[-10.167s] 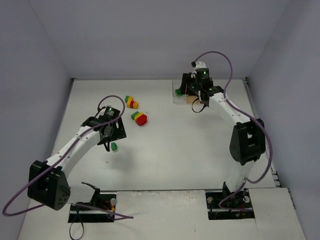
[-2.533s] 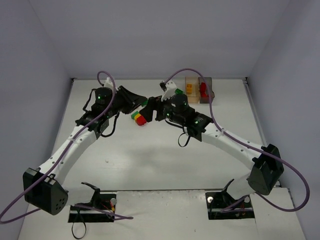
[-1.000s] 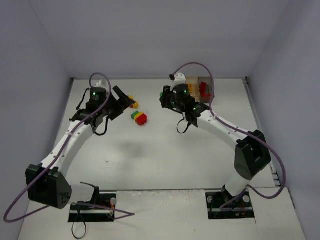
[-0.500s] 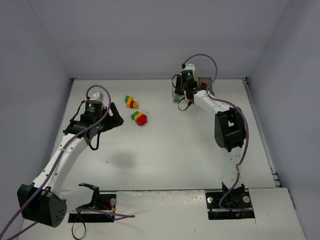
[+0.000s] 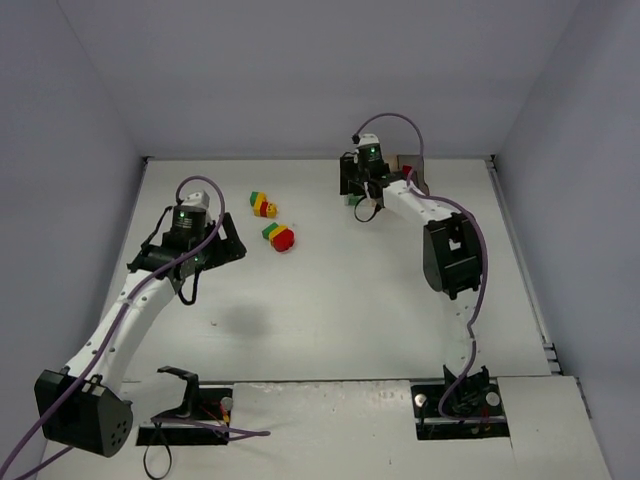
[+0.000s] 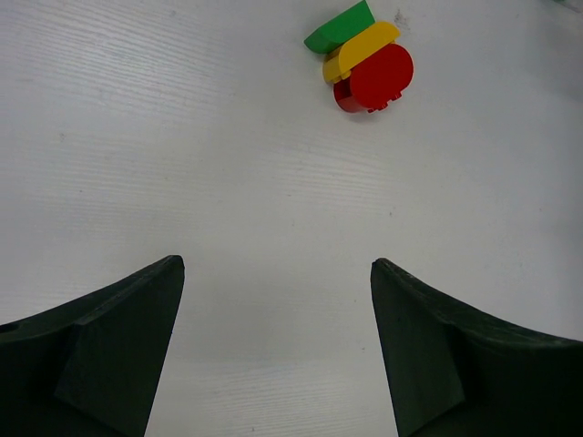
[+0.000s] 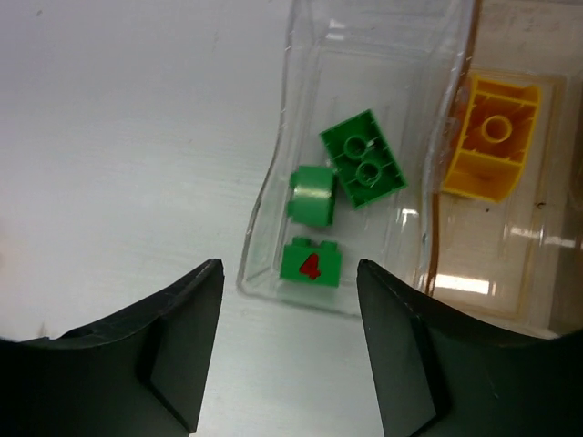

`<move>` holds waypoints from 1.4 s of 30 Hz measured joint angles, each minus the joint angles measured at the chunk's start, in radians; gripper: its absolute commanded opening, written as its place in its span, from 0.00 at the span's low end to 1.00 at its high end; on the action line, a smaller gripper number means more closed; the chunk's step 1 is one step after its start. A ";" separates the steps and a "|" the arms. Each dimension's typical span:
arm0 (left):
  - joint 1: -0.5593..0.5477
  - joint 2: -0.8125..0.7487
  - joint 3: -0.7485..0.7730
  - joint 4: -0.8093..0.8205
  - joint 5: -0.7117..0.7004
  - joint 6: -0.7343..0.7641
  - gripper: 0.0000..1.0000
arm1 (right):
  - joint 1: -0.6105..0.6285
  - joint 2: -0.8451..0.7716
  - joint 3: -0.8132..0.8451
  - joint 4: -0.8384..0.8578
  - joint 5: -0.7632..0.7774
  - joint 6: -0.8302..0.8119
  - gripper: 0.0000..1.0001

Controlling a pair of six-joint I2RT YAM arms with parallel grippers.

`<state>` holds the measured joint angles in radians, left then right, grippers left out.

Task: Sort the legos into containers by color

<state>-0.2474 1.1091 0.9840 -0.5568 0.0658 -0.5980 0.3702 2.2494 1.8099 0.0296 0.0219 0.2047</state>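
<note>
Two mixed-colour clumps of legos lie on the table: a green, yellow and red one (image 5: 263, 204) and a green, yellow and red one (image 5: 280, 237) (image 6: 364, 55). My left gripper (image 5: 233, 250) (image 6: 278, 273) hangs open and empty, left of the nearer clump. My right gripper (image 5: 352, 188) (image 7: 290, 273) is open and empty over the clear container (image 7: 273, 173). That container holds three green legos, among them a two-stud one (image 7: 363, 170) and one with a red 4 (image 7: 311, 264). The orange container (image 7: 492, 273) beside it holds a yellow-orange lego (image 7: 490, 138). A red lego (image 5: 407, 172) shows behind the right arm.
The containers sit at the table's back right, largely hidden by the right arm in the top view. White walls close the table at the back and on both sides. Purple cables loop above both wrists.
My right arm has swung from near the clumps back over the containers. My left arm has drawn back leftward and nearer, away from the clumps.
</note>
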 measured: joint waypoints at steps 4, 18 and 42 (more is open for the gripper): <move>0.000 0.002 0.000 0.000 -0.003 0.022 0.77 | 0.028 -0.086 -0.099 0.010 -0.088 -0.066 0.72; 0.000 -0.022 -0.099 0.014 -0.003 0.064 0.77 | 0.280 -0.150 -0.197 0.018 -0.301 -0.232 1.00; 0.000 -0.119 -0.117 -0.031 -0.003 0.036 0.77 | 0.359 0.051 -0.103 0.020 -0.219 -0.247 0.58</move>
<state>-0.2474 0.9901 0.8673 -0.5880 0.0624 -0.5621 0.7296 2.3005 1.7069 0.0494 -0.1970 -0.0425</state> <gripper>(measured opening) 0.767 0.674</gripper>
